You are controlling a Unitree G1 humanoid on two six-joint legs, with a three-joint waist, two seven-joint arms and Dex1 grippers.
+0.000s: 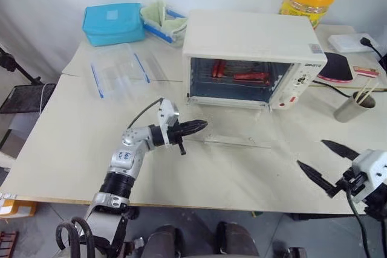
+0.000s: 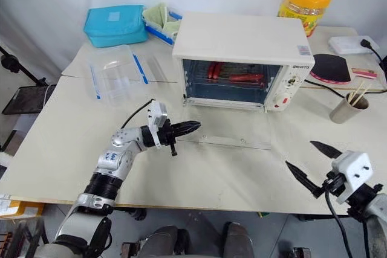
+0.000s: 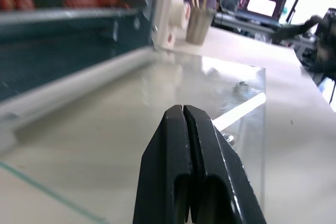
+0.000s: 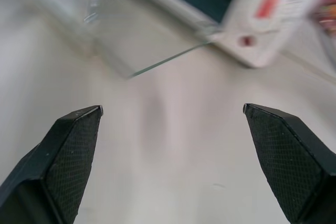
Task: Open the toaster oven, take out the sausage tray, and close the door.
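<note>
Cream-white tabletop [image 1: 72,143] fills most of what I see from the head camera, with a pale curtain behind it.

Starting at my left gripper [image 1: 195,127]: its two black fingers are pressed flat together with nothing between them, and it hovers level just at the left front corner of the door [image 1: 233,132], the glass front panel that is already dropped flat onto the table, so clear I can mostly tell it by its edges. Its cream-white bar handle [image 3: 239,113] lies along the front edge, just beyond my left fingertips in the wrist view.

From that gripper, the large cream-white boxy toaster oven [image 1: 254,35] sits at about one o'clock, its mouth wide open toward me. Inside, on the upper rack, I make out the shiny silver ridged sausage tray [image 1: 242,78] with its red sausages [image 1: 251,77]; its long axis runs left to right, parallel to the oven's front. To reach it I judge a hand must travel over the open door and straight in, toward twelve.

My right gripper [image 1: 329,162] hangs with its fingers spread wide and empty, near the table's front edge at roughly five o'clock from the oven, well apart from it. The left one is clearly the nearer of the two to the tray, though I'd have to spread it first.

Further out, a clear plastic box with blue clips [image 1: 121,70] lies at ten o'clock from my left gripper, clear of the path.
</note>
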